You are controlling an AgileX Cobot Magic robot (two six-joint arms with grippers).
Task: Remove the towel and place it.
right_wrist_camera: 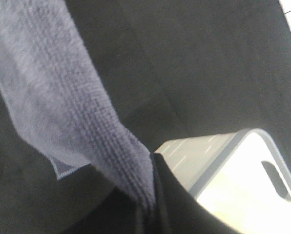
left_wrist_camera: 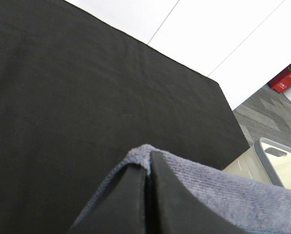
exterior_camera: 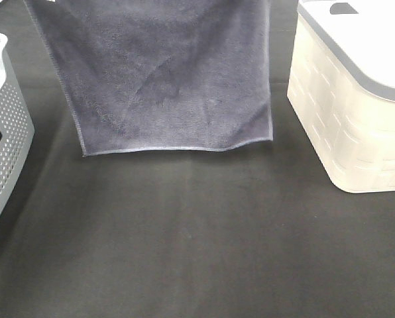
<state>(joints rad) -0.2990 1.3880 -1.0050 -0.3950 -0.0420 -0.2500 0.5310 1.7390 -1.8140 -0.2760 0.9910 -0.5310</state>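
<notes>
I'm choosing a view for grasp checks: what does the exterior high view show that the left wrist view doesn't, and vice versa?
Only exterior high: the towel's lower hem and the grey perforated basket. Only left wrist: the left pincer shut on the towel's edge, and a red box. Both: the towel, black table covering and white lidded bin.

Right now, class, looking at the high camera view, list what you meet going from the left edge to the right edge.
basket → towel → box
</notes>
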